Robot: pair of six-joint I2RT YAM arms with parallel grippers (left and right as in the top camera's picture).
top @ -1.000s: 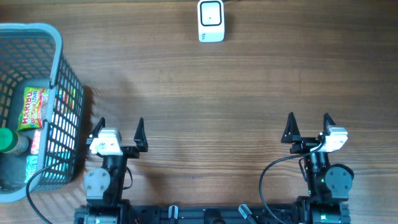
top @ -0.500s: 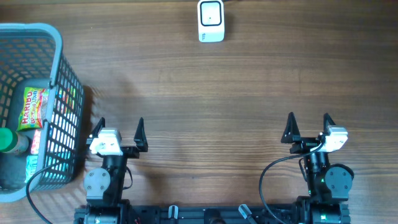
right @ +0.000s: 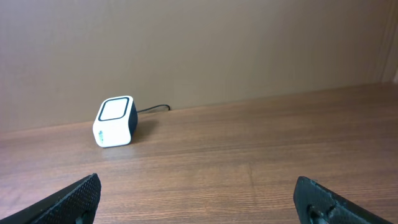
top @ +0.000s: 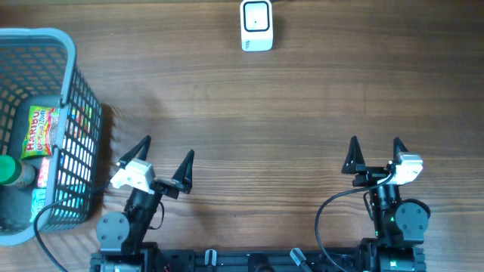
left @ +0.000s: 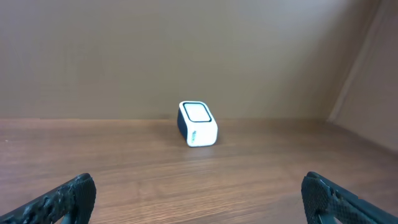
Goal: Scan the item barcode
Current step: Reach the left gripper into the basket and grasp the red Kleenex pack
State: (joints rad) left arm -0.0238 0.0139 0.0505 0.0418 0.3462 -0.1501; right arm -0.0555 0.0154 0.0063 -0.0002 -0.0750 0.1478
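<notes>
Matt wood-grain table (top: pixel 302 113), glossy white plastic scanner (top: pixel 256 26), blue plastic basket (top: pixel 72 83).

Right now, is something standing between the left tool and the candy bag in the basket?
Yes. The mesh side wall of the basket stands between the left tool and the candy bag, which lies inside it. The open tool is outside that wall, over the table. Seen from overhead, nothing covers the bag.

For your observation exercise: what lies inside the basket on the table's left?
The basket holds a Haribo bag, a green-capped bottle and a pale packet. Its mesh wall and the picture's edge hide anything else.
</notes>
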